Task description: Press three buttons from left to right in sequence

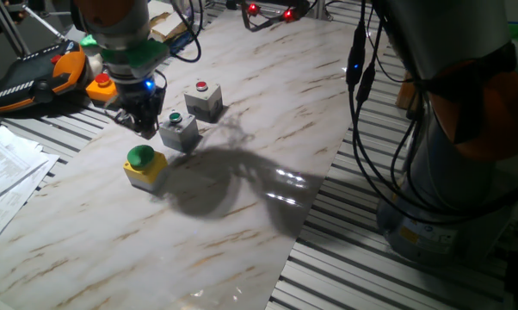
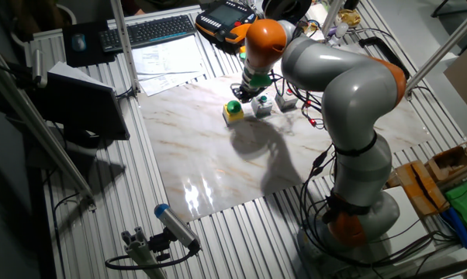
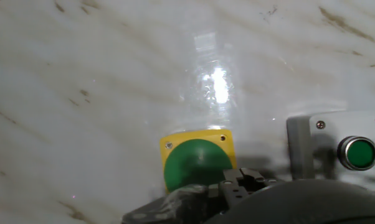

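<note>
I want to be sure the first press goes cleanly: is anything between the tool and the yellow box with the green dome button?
Nothing visible is. In the hand view the yellow box with the green dome button lies just past the tool, with only bare marble around it. The grey box with the small green button sits off to one side, out of that path.

Marble-patterned board [image 1: 242, 198] on a slatted metal table [image 2: 241, 240] — glare patches; keyboard [image 2: 152, 29] and papers [image 2: 167, 58] behind.

We see a silver-grey arm [image 2: 350, 85] with rounded segments and orange joint bands, a green ring with a blue light above the black gripper [image 1: 141, 120], and black cables trailing down its base at right.
</note>
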{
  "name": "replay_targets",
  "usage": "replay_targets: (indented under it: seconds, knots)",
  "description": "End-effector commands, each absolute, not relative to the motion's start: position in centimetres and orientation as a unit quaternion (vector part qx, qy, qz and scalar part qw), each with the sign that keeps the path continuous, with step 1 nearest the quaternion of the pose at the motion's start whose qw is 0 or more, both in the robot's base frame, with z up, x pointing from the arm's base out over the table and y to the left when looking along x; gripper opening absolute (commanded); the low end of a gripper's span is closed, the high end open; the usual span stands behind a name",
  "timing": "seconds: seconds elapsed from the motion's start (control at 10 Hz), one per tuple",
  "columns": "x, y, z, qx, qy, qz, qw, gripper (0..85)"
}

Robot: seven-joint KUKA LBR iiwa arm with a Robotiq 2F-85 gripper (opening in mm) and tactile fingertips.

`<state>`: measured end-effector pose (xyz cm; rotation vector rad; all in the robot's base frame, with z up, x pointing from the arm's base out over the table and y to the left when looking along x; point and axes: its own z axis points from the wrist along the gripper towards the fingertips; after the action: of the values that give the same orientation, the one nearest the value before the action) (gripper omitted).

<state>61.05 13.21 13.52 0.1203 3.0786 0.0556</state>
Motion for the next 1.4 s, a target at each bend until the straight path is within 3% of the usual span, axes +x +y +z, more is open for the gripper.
replay_targets:
  seconds: [0.0, 1.3]
  knots:
    - [61.1, 13.6, 13.5, 0.041, 0.999, 0.017, 0.03, 0.7]
    - [61.4, 15.6, 11.5, 0.054, 0.998, 0.009, 0.043, 0.7]
